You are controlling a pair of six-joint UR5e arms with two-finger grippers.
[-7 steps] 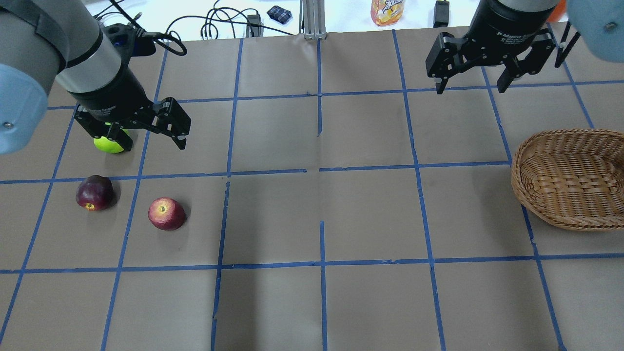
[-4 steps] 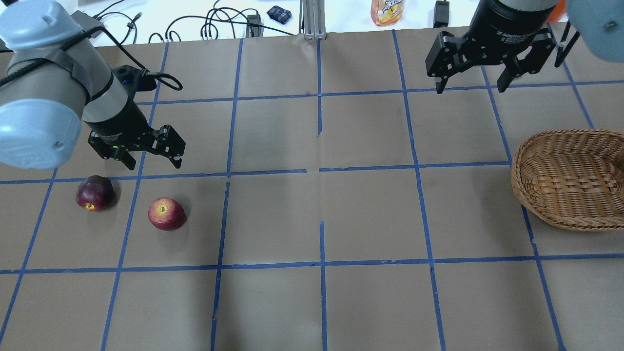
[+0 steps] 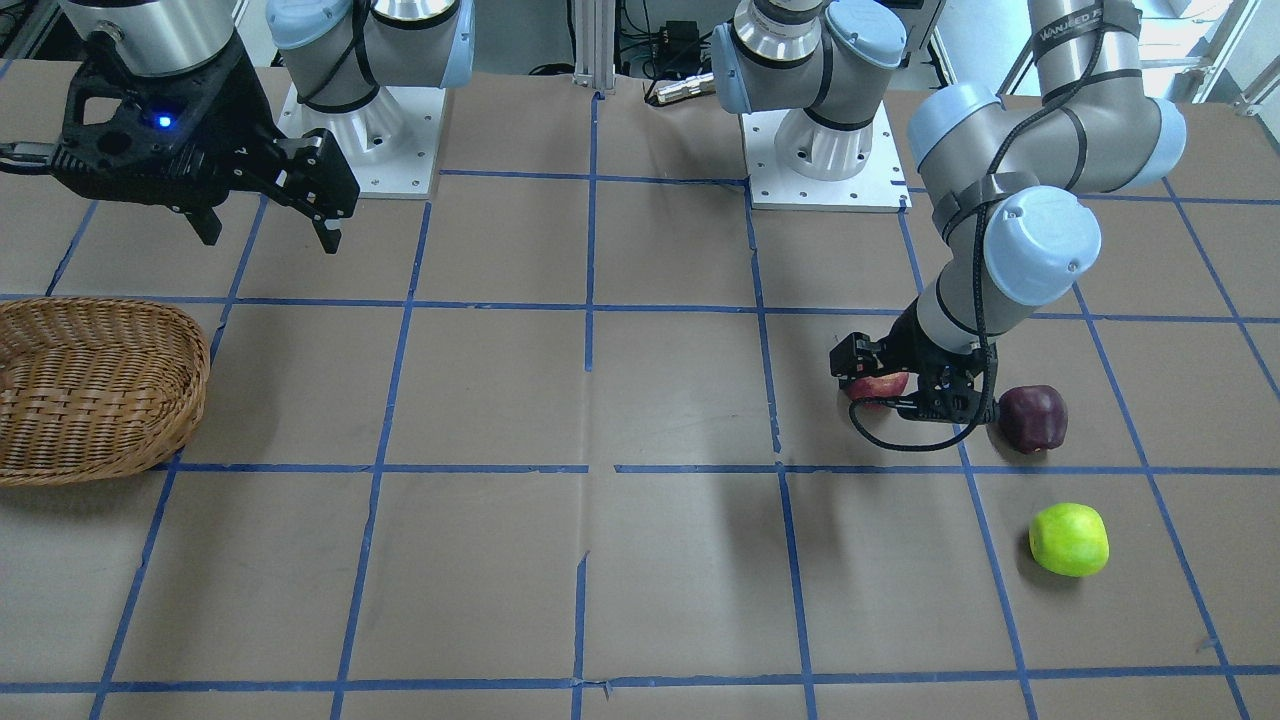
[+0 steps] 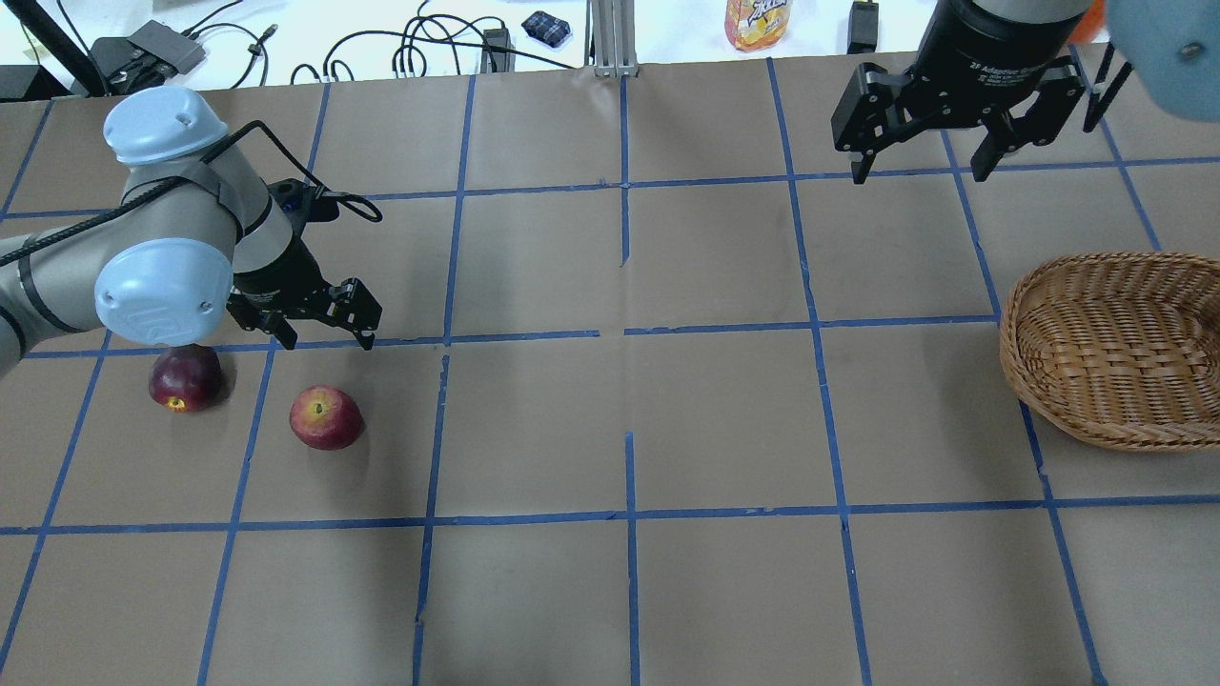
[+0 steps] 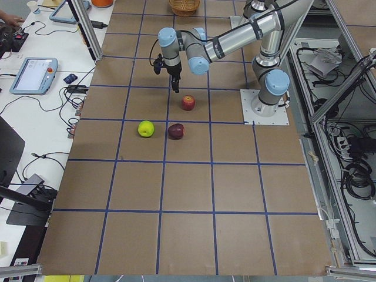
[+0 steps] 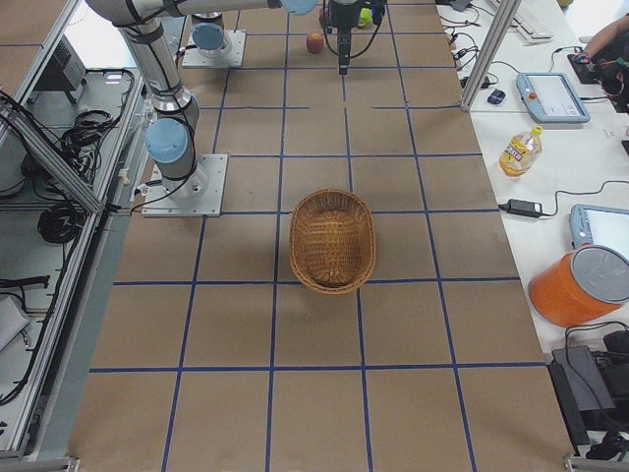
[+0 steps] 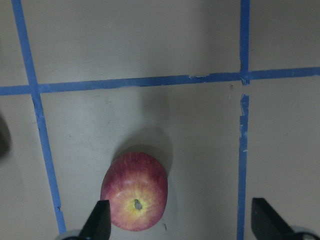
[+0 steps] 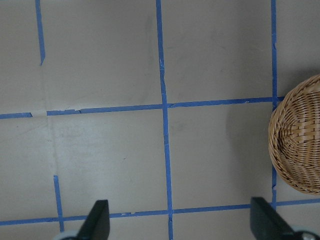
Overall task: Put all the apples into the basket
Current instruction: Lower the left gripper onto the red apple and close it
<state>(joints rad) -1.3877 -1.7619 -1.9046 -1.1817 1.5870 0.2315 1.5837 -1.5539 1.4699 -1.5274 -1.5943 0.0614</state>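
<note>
Red apple (image 4: 326, 417) is sitting dimple-up toward the left end of the table (image 4: 724, 591), and the left gripper (image 4: 326, 341) is hovering just over it, jaws spread wide and empty. The wrist view is showing the fruit off-centre, under one fingertip (a sideways nudge looks needed before descending). Bare paper is lying all round it. The maroon apple (image 4: 186, 377) is sitting apart toward the end edge, and the green apple (image 3: 1069, 539) beyond it. Far off at the right end, the basket (image 4: 1025, 367) is waiting empty, with the right gripper (image 4: 920, 175) hanging near it, equally wide.
</note>
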